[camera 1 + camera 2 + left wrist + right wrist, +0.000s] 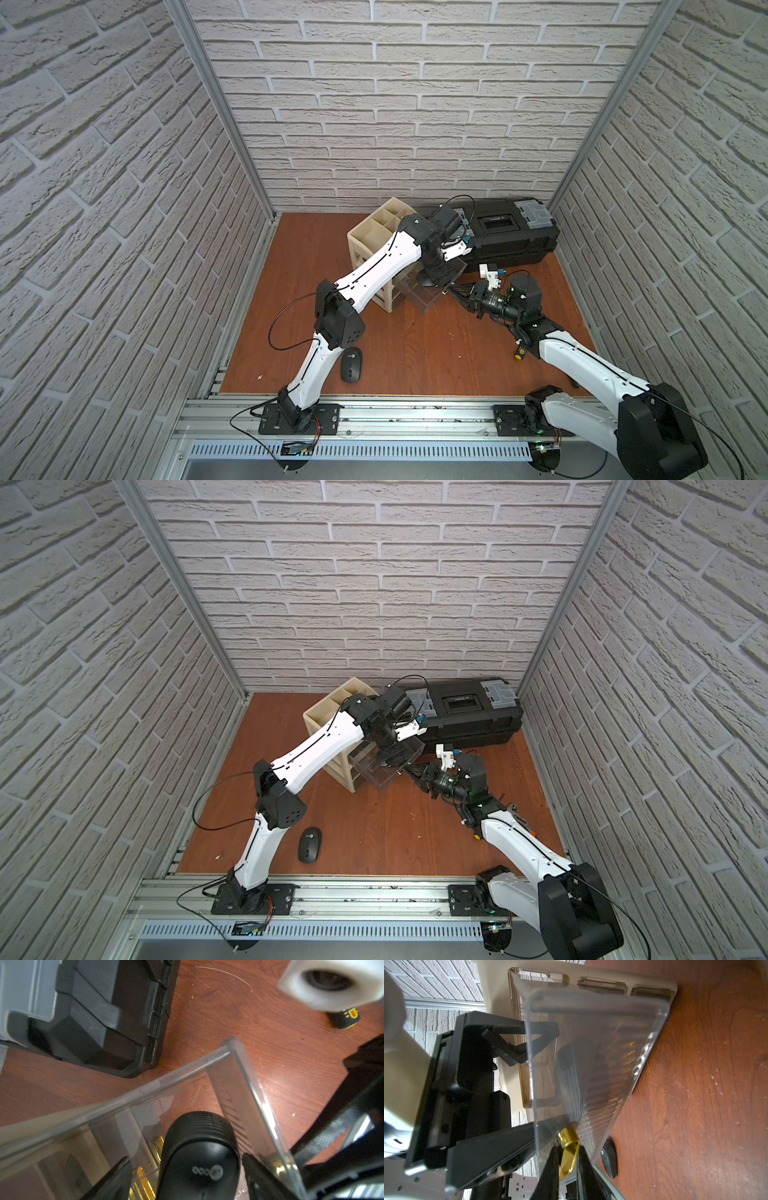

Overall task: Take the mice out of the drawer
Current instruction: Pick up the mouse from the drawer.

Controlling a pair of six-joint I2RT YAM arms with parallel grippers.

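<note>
Mice were in two places. One mouse [199, 1167] lay inside the clear drawer [257, 1093], and a second mouse [351, 365] sat out on the desk [415, 357] beside the left arm, well apart from the beige drawer unit [365, 239]. Whether more lay deeper in the drawer could not be told.

The right tool [568, 1153] was pinched on the gold handle [569, 1142], with the drawer drawn well out of the unit. The left tool [186, 1158] reached down into the drawer with its jaws spread to either side of the mouse. One of its fingers [255, 1169] was almost against the shell, and the other stood off with a clear gap.

The step in hand looked like the grasp itself. It would have gone best with the left tool shifted sideways first, so that both fingers met the flanks together and did not shove the mouse along the drawer floor. The shell looked smooth and domed, so the fingers needed to sit low, under the widest curve, or it could have squirted out on closing. The clear front wall stood just beside one finger, so a straight upward lift seemed the safest way out. The right tool's hold on the handle mattered too, as a loose drawer could have slid or tipped under the push.
</note>
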